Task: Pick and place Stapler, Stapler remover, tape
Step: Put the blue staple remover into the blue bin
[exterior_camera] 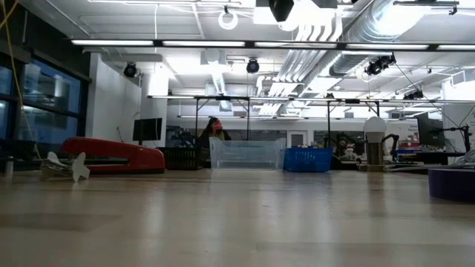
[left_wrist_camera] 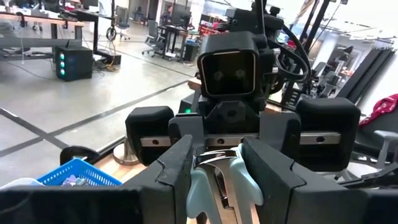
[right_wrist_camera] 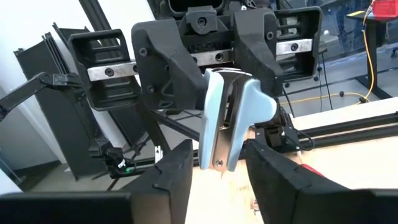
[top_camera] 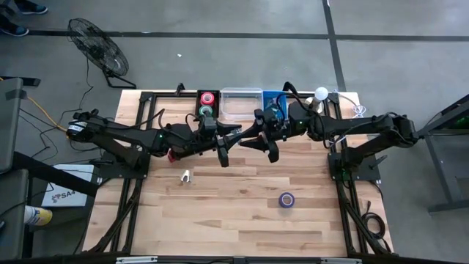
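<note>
Only the wrist views show the pale-blue metal staple remover (right_wrist_camera: pixel 231 118), upright, held by left gripper (right_wrist_camera: pixel 208 93) fingers, between the right gripper (left_wrist_camera: pixel 219 186) fingers, which don't touch it yet.

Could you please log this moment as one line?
Phase: mid-air handover | left gripper: shut on staple remover | right gripper: at its other end | stapler, purple tape roll: on table

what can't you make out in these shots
- Stapler: high view, mostly hidden under the left arm.
- Tape: low view, cut off by the right edge.
- White thing: high view, too small to name.
- Remover held in the left gripper: low view misses both, they are above its top edge.
</note>
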Robot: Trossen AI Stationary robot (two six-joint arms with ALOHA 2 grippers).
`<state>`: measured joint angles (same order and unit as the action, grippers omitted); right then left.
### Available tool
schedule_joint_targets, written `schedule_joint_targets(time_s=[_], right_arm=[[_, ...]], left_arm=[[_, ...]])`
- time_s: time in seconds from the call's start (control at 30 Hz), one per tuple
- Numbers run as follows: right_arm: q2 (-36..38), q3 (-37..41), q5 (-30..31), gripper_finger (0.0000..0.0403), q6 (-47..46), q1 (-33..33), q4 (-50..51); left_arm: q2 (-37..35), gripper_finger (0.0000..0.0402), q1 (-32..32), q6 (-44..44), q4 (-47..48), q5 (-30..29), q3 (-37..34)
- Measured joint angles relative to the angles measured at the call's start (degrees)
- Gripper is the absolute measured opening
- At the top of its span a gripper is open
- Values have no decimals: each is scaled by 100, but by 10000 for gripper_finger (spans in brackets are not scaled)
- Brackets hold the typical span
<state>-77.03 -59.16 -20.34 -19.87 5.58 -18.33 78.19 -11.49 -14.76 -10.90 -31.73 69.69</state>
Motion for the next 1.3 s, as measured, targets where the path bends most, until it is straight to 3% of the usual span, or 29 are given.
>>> schedule_joint_targets(time_s=[0.37, 1.3], right_arm=[[0, 0, -2, 71, 60, 0, -168], [6, 4, 136, 69, 86, 2, -157]], left_arm=[[-7, 122, -2, 19, -9, -1, 2], [-6, 124, -2, -49, 12, -19, 2]])
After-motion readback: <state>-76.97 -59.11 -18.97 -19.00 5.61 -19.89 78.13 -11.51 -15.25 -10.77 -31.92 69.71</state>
